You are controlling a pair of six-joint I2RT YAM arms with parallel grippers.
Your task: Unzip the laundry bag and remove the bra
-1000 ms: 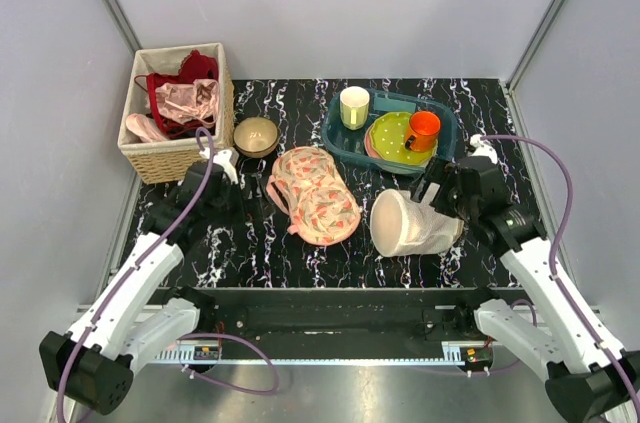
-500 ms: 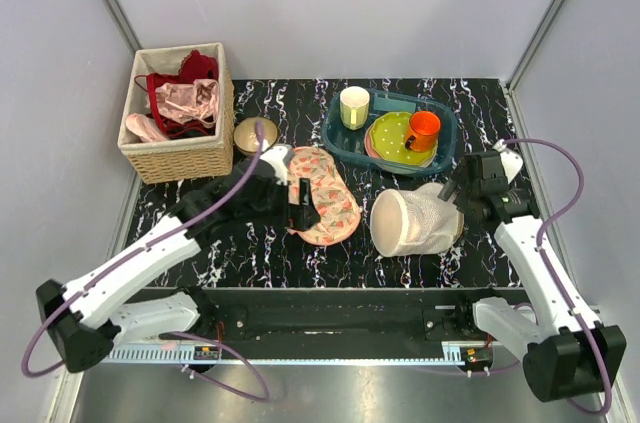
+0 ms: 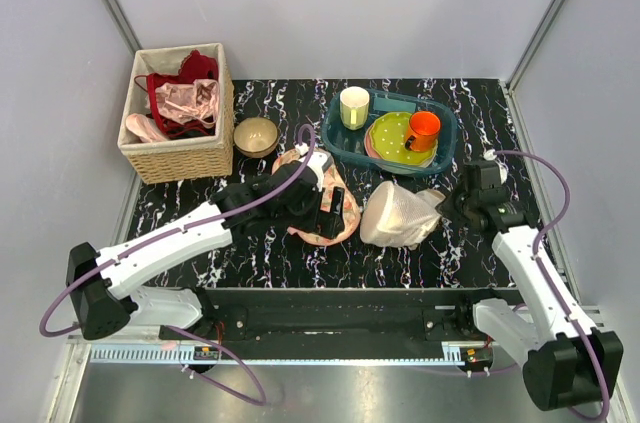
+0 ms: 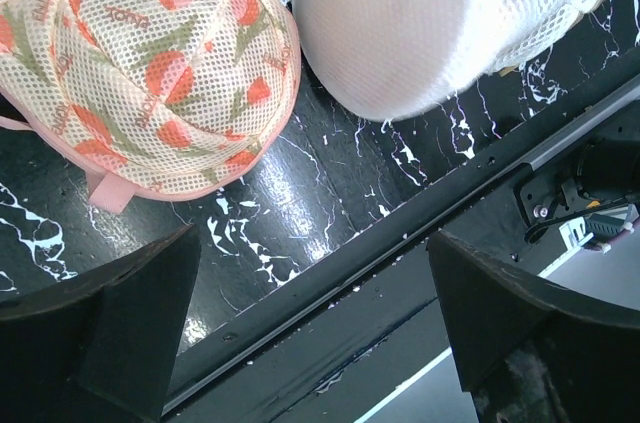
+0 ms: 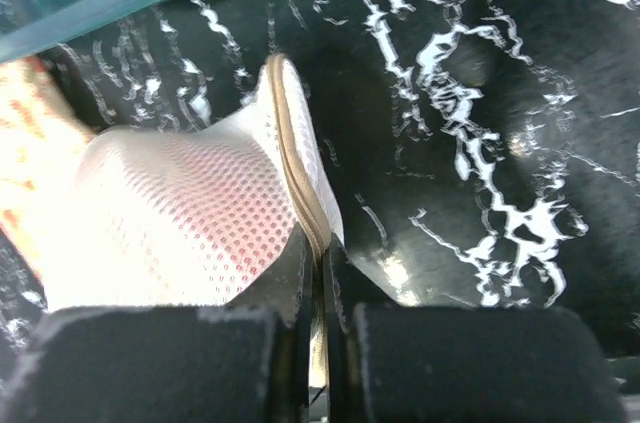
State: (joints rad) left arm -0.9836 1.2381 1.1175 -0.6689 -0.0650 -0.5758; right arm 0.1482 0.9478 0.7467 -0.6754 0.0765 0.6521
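Note:
The white mesh laundry bag (image 3: 398,215) lies on its side at the table's middle right, its dome filling the top of the left wrist view (image 4: 400,23). My right gripper (image 3: 449,206) is shut on the bag's tan zipped rim (image 5: 300,193), with the rim pinched between the jaws (image 5: 322,253). My left gripper (image 3: 335,211) hangs open over the peach floral cloth, just left of the bag, nothing between its fingers (image 4: 310,288). The bra is hidden; only a pink tint shows through the mesh (image 5: 190,208).
A peach floral mesh cloth (image 4: 150,63) lies under the left arm. Behind stand a teal tray (image 3: 336,140) with a yellow cup (image 3: 354,106), green plate (image 3: 393,139) and orange mug (image 3: 423,129). A bowl (image 3: 256,136) and a wicker basket (image 3: 170,160) of clothes are at the back left.
The right gripper has shut on the bag's rim, and the bag has slumped and shifted slightly left. The left arm has swung right across the floral cloth toward the bag.

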